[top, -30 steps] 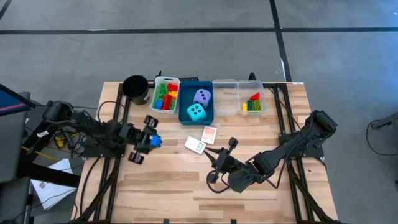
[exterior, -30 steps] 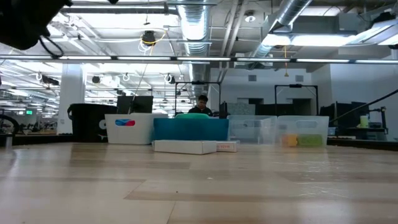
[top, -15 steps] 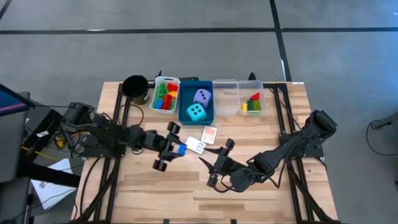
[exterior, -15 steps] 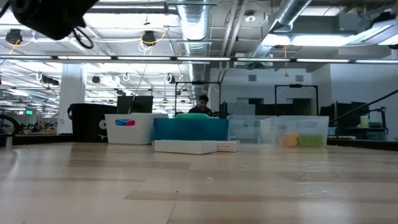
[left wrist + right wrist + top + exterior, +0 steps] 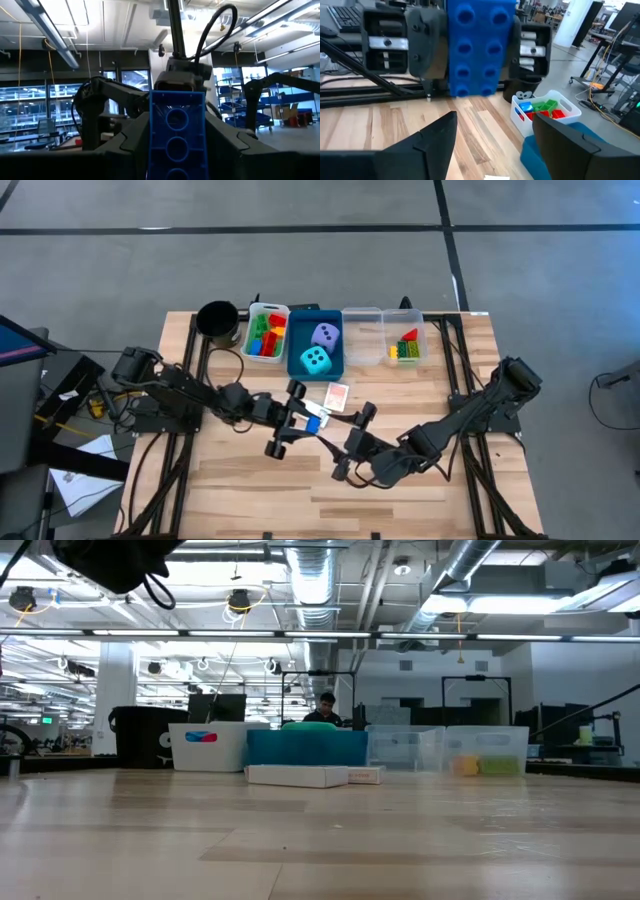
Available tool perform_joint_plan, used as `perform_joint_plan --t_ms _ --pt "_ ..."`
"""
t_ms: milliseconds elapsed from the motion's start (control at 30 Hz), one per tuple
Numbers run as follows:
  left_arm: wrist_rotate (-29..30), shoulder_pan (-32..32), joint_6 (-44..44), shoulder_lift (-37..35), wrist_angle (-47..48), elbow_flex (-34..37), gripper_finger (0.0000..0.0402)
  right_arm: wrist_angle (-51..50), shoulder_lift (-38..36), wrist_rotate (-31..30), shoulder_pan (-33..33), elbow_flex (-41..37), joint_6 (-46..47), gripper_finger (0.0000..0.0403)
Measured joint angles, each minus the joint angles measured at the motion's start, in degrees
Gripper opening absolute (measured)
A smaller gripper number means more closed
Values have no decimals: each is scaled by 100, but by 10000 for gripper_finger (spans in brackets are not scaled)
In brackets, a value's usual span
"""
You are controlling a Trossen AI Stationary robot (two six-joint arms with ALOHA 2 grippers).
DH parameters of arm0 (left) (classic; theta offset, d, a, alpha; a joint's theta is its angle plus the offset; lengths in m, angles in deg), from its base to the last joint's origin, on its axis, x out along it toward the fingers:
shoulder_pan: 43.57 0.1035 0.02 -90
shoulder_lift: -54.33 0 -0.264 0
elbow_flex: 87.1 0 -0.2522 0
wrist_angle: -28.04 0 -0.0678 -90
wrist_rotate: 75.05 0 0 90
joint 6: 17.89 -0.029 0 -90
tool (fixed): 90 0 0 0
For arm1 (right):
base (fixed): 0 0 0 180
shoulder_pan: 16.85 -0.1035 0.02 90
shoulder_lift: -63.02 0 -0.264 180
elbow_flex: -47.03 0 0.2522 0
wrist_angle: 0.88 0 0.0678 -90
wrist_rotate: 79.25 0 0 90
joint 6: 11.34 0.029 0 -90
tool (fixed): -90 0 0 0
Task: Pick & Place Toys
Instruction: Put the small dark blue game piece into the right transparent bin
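High view: left gripper (image 5: 300,418) is clamped on a blue brick (image 5: 311,424) mid-table, just in front of the card packs (image 5: 337,395). Right gripper (image 5: 350,440) faces it, fingers spread, holding nothing.

Black cup (image 5: 217,321) sitting at table's (image 5: 250,490) far-left corner. Beside it a row of trays: white (image 5: 252,314), blue (image 5: 302,311), two clear (image 5: 361,314) (image 5: 404,314). Low view: person (image 5: 324,709) sitting behind trays, far off.
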Motion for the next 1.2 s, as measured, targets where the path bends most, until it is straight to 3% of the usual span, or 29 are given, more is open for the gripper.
perform_joint_plan --t_ms 367,800,1200 --pt "260 54 -154 0 136 -23 131 218 -2 461 4 0 -172 255" --pt "261 60 -134 -2 192 -23 131 430 -2 523 139 0 -330 255" --pt "252 50 -123 -11 199 -23 131 640 -2 1403 569 0 -277 255"
